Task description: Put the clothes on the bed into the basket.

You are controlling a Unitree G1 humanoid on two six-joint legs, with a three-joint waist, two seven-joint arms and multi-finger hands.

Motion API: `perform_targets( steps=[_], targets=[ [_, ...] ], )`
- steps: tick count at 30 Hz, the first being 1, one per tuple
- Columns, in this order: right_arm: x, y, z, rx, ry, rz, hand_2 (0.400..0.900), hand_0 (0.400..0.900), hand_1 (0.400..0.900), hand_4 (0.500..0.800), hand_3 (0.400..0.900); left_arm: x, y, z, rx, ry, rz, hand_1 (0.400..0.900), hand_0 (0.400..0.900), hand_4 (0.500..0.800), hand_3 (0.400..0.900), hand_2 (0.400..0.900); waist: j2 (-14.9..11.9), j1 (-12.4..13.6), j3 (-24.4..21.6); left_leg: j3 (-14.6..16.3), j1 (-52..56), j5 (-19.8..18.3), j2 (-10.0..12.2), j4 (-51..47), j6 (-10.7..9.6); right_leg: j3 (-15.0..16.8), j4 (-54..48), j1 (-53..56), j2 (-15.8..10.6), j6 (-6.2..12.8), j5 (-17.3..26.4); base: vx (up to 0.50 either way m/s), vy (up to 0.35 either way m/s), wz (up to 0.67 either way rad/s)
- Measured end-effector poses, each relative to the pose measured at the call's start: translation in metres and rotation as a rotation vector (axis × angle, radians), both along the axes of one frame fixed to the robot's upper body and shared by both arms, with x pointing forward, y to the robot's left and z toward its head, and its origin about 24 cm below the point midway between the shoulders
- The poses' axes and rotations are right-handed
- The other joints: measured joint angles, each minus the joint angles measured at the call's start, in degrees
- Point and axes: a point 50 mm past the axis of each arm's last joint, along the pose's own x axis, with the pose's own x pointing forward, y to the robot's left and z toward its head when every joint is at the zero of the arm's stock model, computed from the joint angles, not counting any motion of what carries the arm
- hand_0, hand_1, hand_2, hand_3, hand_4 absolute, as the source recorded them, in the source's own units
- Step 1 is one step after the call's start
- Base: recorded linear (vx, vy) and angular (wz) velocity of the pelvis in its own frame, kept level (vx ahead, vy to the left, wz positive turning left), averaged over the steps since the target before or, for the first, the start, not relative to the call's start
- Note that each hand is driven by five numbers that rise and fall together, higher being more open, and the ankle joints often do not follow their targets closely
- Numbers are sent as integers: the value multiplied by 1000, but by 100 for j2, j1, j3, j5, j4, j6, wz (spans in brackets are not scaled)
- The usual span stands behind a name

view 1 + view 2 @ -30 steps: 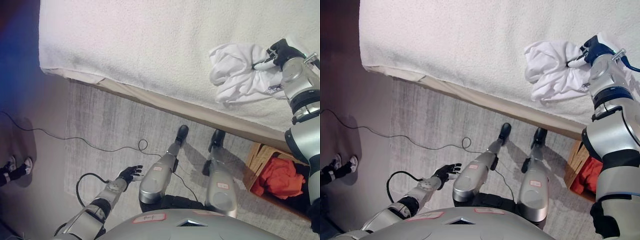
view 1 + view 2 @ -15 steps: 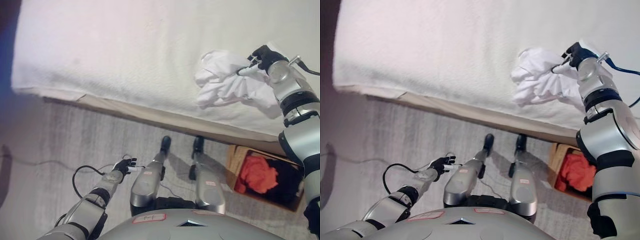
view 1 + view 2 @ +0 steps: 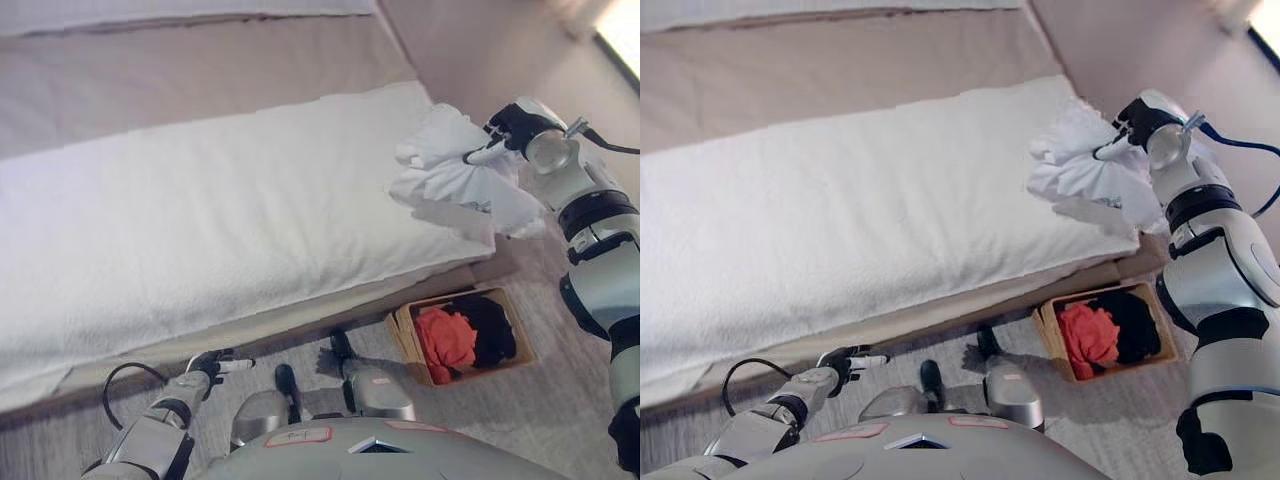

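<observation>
A crumpled white garment [image 3: 455, 178] hangs from my right hand [image 3: 503, 131] above the right end of the white bed [image 3: 200, 230]. The hand's fingers are curled into the cloth and the garment is lifted off the mattress. It also shows in the right eye view [image 3: 1080, 170]. A wooden basket [image 3: 510, 325] stands on the floor below the bed's right end, with a red garment [image 3: 445, 338] and a dark one [image 3: 490, 325] inside. My left hand [image 3: 212, 362] hangs low by the bed's near edge, fingers relaxed and empty.
The bed's tan frame edge [image 3: 300, 315] runs between me and the mattress. Beige floor lies to the right of the bed. Grey carpet [image 3: 560, 400] surrounds the basket.
The camera has swung, so more of the bed now shows. My right hand has raised the white garment off the bed. The left hand stays low at my side.
</observation>
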Motion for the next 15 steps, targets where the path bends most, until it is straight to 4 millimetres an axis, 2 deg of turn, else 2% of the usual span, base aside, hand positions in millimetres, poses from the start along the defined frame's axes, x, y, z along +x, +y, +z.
perform_targets(
  steps=[4,8,12,14,15],
  targets=[
    [-16,-28,-9,-24,56,-81,400,400,400,500,400,-1,5,1,7,-5,20,900,900,800,900,900,122,-138,-65,223,66,-58,-28,-6,52,130,-5,-25,-28,93,-115,-36,37,-28],
    [-43,-67,-20,-62,126,-205,400,400,400,500,400,-9,10,1,20,20,31,900,900,800,900,900,214,-212,-111,453,169,-120,-45,-9,111,124,-3,-33,-27,110,-130,-45,44,-29],
    [-57,-84,-25,-84,165,-264,400,400,400,500,400,-10,14,2,30,28,33,900,900,800,900,900,238,-339,-100,638,224,-147,-42,-66,136,115,-3,-49,-30,111,-130,-3,66,-14],
    [-60,-87,-26,-63,162,-281,400,400,400,500,400,-8,14,2,30,22,30,900,900,800,900,900,290,-479,-73,628,234,-216,-10,-69,143,-65,0,-52,-49,243,-231,10,58,-8],
    [-61,-89,-27,-59,164,-291,400,400,400,500,400,-7,14,3,31,18,29,900,900,800,900,900,313,-468,-62,657,237,-219,12,-69,146,-144,3,-71,-46,262,-246,-12,1,-5]
  ],
)
